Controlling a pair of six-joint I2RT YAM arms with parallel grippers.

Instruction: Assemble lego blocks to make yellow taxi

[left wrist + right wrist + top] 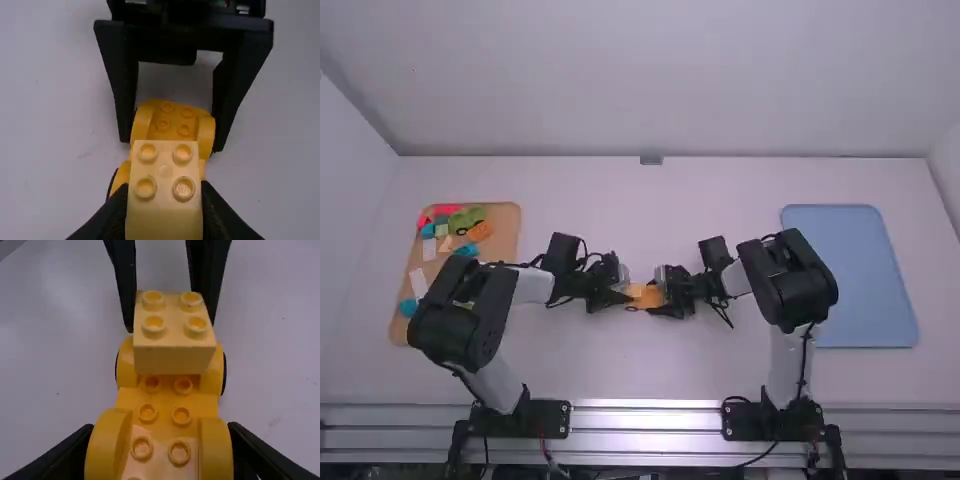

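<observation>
In the high view my left gripper point(618, 283) and my right gripper point(670, 292) face each other around the orange-yellow car base point(642, 297). A pale yellow block point(165, 172) with four-stud top is pinched by my left gripper point(162, 215). In the right wrist view that block point(174, 357) stands over the far end of the car base point(165, 400); whether it touches the studs I cannot tell. My right gripper point(160, 460) is part open around the near end of the base, at its fenders.
On the left, an orange-brown tray point(503, 240) holds several coloured blocks and a small green vehicle point(466, 220). A blue tray point(860, 275) lies on the right of the white table point(650, 370).
</observation>
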